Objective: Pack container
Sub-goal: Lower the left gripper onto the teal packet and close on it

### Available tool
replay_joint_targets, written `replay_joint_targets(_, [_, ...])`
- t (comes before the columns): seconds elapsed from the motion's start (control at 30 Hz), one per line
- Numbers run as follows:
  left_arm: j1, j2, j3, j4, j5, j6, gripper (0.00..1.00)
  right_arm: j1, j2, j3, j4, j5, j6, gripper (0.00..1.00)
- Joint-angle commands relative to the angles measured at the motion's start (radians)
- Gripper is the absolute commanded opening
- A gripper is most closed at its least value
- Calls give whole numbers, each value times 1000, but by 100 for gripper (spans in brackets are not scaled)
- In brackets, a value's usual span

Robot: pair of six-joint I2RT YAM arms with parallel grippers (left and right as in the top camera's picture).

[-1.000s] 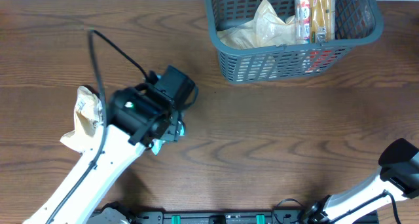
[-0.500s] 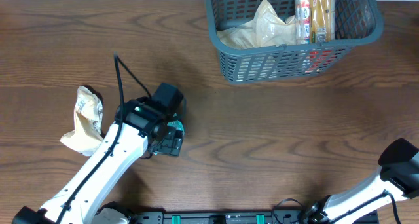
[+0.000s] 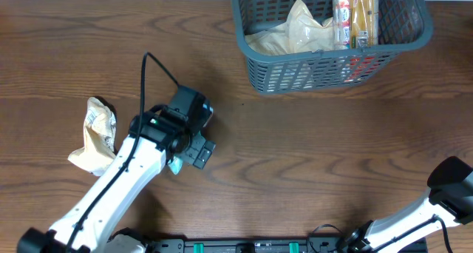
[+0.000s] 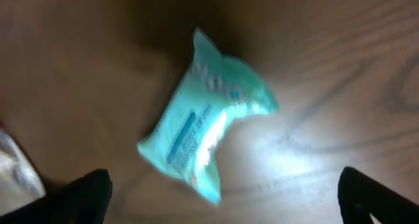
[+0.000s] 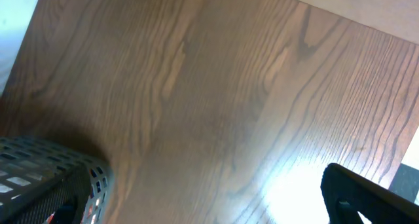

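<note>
The container (image 3: 329, 38), a dark grey-blue slotted basket, stands at the back right of the table with several snack packets in it. A small teal packet (image 4: 206, 119) lies flat on the wood. My left gripper (image 4: 226, 204) hangs over it, open, with its dark fingertips (image 4: 85, 194) wide apart on either side and touching nothing. From overhead only a teal edge of the packet (image 3: 175, 166) shows under the left gripper (image 3: 191, 155). My right gripper (image 5: 216, 211) is open and empty above bare wood, with a corner of the container (image 5: 46, 178) at the lower left.
A crumpled tan packet (image 3: 94, 138) lies on the table left of the left arm. The right arm (image 3: 451, 183) sits at the front right corner. A black cable (image 3: 159, 68) arcs up behind the left wrist.
The left wrist has dropped toward the table top and settled over the teal packet, its jaws widening a little. The right arm has not moved.
</note>
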Motion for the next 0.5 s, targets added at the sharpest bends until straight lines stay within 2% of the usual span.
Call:
replay_joint_targets(0.0, [61, 82, 3, 46, 11, 98, 99, -13, 7, -2, -3, -6, -15, 99])
replay_joint_targets(0.27, [141, 284, 3, 68, 31, 100, 99, -14, 7, -2, -3, -5, -15, 99])
replay_joint_targets(0.47, [140, 328, 3, 43, 155, 105, 99, -13, 7, -2, 0, -6, -15, 99])
